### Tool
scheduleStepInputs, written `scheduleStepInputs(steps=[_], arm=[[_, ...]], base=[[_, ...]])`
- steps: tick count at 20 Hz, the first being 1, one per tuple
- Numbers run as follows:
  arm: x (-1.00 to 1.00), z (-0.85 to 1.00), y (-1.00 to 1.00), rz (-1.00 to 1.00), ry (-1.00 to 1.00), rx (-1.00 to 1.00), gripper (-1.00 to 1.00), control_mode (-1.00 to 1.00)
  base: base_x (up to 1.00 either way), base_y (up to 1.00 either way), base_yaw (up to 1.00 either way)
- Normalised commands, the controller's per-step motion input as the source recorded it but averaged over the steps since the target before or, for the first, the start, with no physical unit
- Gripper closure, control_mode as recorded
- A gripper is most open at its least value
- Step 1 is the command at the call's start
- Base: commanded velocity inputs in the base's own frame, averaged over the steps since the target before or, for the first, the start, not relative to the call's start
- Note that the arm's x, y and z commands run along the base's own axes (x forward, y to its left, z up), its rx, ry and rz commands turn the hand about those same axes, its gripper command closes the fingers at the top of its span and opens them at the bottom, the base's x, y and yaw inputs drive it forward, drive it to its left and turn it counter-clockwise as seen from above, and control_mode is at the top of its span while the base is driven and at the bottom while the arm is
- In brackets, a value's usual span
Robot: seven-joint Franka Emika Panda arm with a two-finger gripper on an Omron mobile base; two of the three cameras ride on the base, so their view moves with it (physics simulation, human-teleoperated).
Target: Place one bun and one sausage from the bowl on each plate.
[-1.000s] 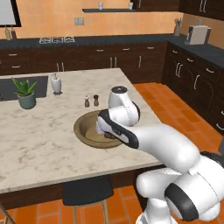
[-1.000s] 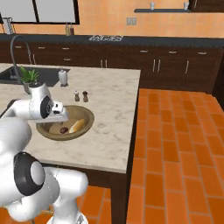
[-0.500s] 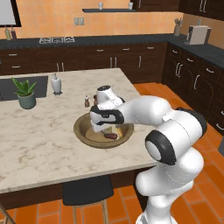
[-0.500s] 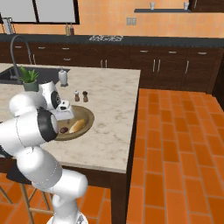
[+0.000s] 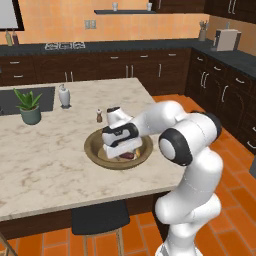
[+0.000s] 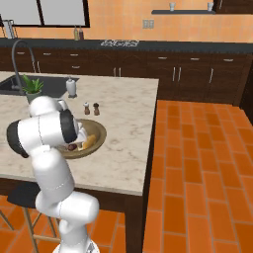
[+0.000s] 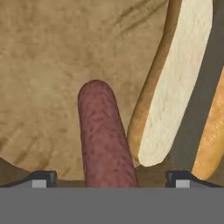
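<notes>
The olive-brown bowl (image 5: 92, 148) sits on the marble island near its front right. My gripper (image 5: 119, 148) is down inside it, open. In the hand view a dark red sausage (image 7: 105, 140) lies lengthwise between my fingertips (image 7: 43, 177), which stand wide on either side and do not touch it. A tan bun (image 7: 175, 87) with a pale cut face lies right of the sausage, and a second orange bun (image 7: 212, 127) is at the edge. The right base view shows the bowl (image 6: 97, 129) with a bun (image 6: 89, 143) and a sausage (image 6: 72, 147) beside my arm. The plates are out of view.
Two small shakers (image 5: 99, 116) stand just behind the bowl. A potted plant (image 5: 30, 107), a white bottle (image 5: 64, 95) and the sink (image 5: 20, 100) are at the island's far left. A dark stool (image 5: 97, 217) is tucked under the front edge.
The arm has swung left over the bowl and the hand has dropped into it, coming down around a sausage.
</notes>
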Motion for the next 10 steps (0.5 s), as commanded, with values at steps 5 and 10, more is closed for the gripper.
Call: scheduleStepInputs(steps=[5,10], arm=[[0.04,-0.1,0.0,-0.06,0.03,-0.01,1.0,-1.0],[-0.14,0.0,-0.07,0.0,-0.04,0.01,1.0,-1.0]], base=[[0.0,0.0,0.0],[0.0,0.0,0.0]])
